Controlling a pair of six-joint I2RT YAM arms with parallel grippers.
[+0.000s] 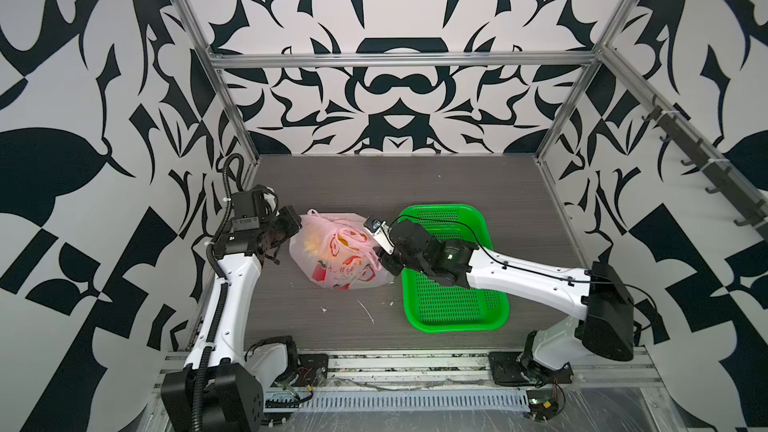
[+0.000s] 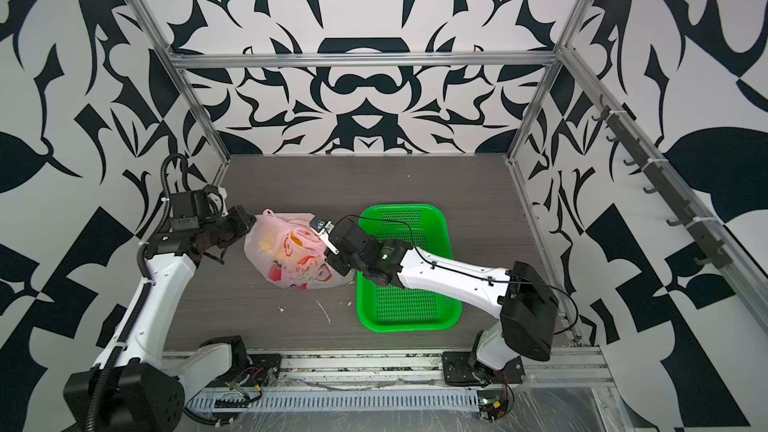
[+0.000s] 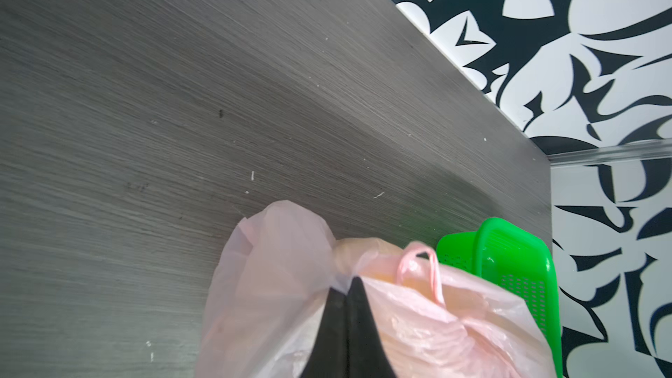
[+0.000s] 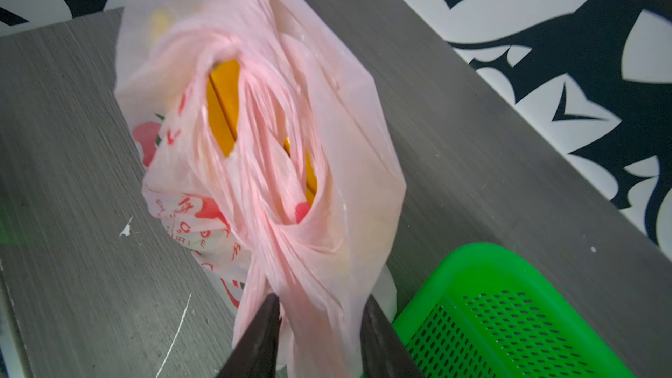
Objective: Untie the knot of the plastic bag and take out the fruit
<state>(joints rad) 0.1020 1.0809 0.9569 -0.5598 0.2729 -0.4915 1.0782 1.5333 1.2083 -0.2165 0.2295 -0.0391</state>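
While the right gripper (image 4: pixel 322 300) stands apart astride the twisted handles (image 4: pixel 265 212), the left gripper (image 3: pixel 351 281) is clamped on the plastic bag (image 1: pixel 332 259), which lies on the table (image 1: pixel 374 184) beside the green basket (image 1: pixel 453 326). Risks: opposed pulling tears the thin film; the handles slip out; the knot cinches over the bananas (image 4: pixel 223 103).

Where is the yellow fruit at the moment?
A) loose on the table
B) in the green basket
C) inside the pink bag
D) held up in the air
C: the yellow fruit shows through a gap in the pink bag, with the plastic around it.
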